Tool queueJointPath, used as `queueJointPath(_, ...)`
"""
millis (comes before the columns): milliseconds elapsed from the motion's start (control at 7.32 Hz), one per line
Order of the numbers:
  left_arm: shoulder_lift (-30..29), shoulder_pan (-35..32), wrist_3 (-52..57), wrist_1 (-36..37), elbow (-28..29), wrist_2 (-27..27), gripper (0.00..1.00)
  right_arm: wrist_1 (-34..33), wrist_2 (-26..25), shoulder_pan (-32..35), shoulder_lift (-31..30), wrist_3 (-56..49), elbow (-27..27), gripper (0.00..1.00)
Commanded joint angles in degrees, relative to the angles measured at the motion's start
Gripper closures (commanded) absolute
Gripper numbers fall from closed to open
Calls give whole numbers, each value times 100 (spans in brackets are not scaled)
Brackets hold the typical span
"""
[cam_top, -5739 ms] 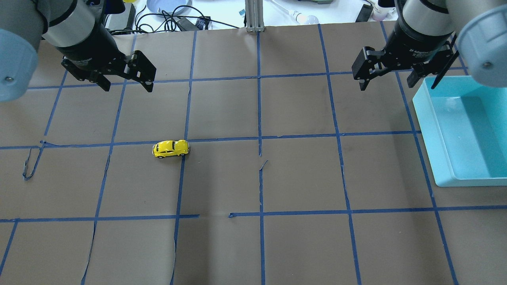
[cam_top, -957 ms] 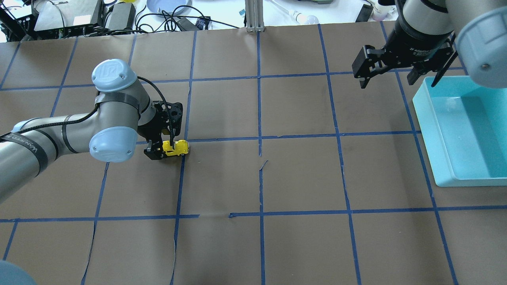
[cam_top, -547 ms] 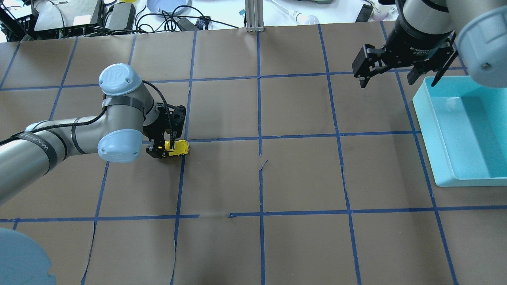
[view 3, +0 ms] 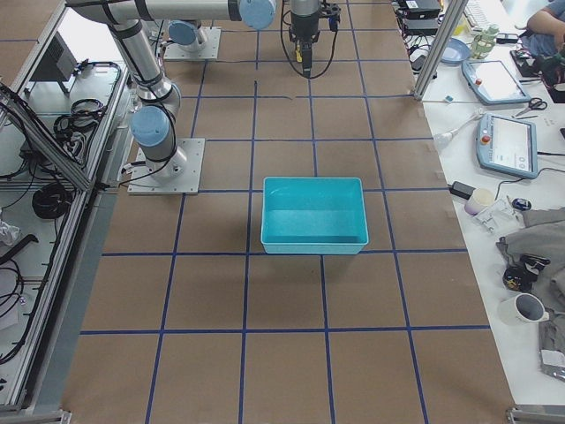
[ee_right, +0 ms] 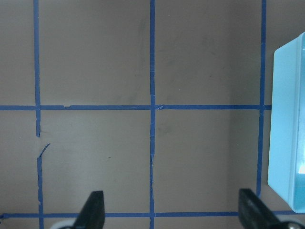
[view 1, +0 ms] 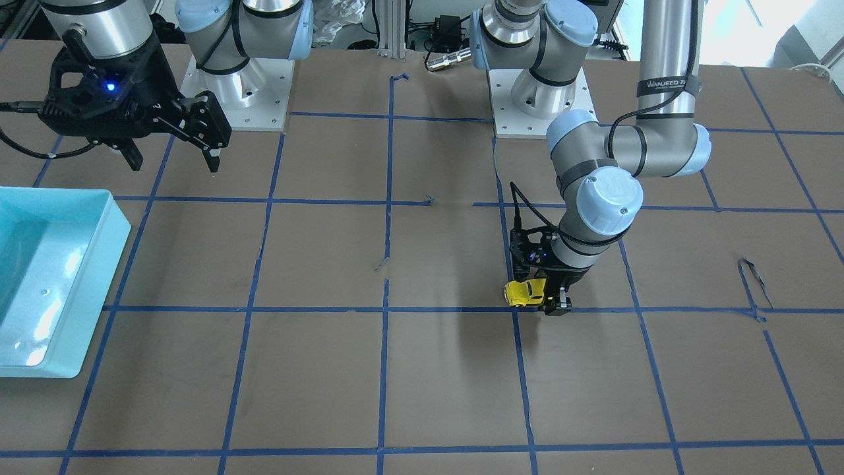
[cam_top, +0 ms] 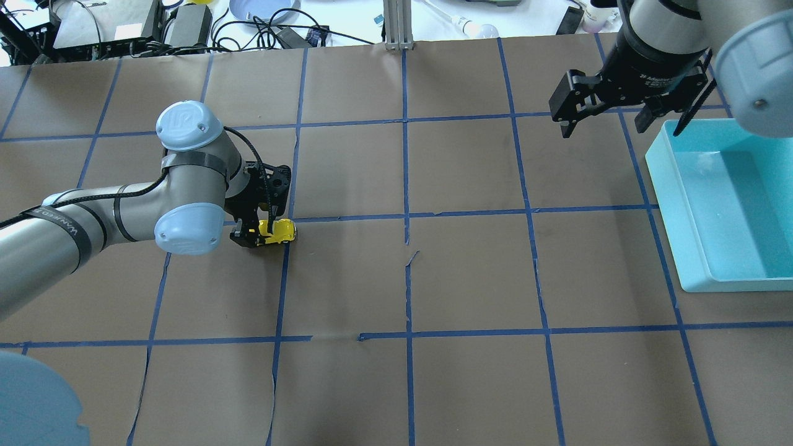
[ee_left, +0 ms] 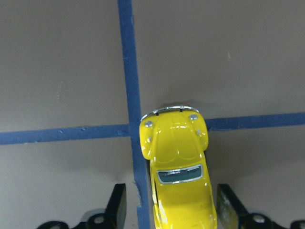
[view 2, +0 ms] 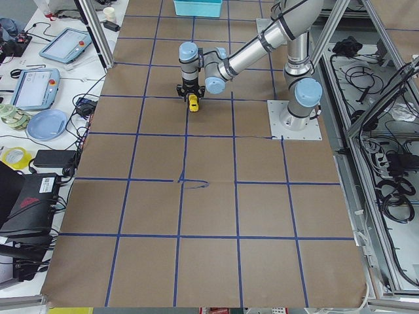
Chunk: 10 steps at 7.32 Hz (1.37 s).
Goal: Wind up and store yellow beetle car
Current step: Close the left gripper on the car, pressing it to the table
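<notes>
While the right jaws hang apart just beside the teal bin (cam_top: 666,204), the left jaws stand apart astride the yellow beetle car (ee_left: 175,157), one pad (ee_left: 228,206) nearly touching it, on the worktop (cam_top: 471,272) well away from the bin.

Robotics lab with teach pendant (view 3: 509,144)

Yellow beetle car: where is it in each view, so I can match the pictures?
Front-facing: yellow beetle car right of centre.
Overhead: car left of centre.
Exterior left: car near top, centre-left.
Exterior right: too small to tell.
Left wrist: car bottom centre.
Right wrist: not in it.
Shared landmark: blue tape crossing beside it.
</notes>
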Motion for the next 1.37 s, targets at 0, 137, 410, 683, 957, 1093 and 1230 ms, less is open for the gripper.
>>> queueJointPath(0,-10,63,-148,3,0,-29,35,13,-3,3,-5,0,29,0)
queueJointPath(137,-27,63,-148,3,-8,-29,38,30,-12,3,-5,0,21,0)
queueJointPath(410,-36,63,-130,3,-26,-29,45,39,-12,3,-22,0,38,0)
queueJointPath(683,-36,63,-78,-5,-26,15,63,39,-3,3,-14,0,38,0)
queueJointPath(957,-36,72,-42,-5,-8,50,71,30,-65,-5,-40,-9,38,0)
queueJointPath(1093,-45,89,36,-5,-8,59,72,-5,-21,3,-31,-9,47,0)
queueJointPath(1230,-54,90,107,-5,-8,85,72,-14,-3,3,-31,0,47,0)
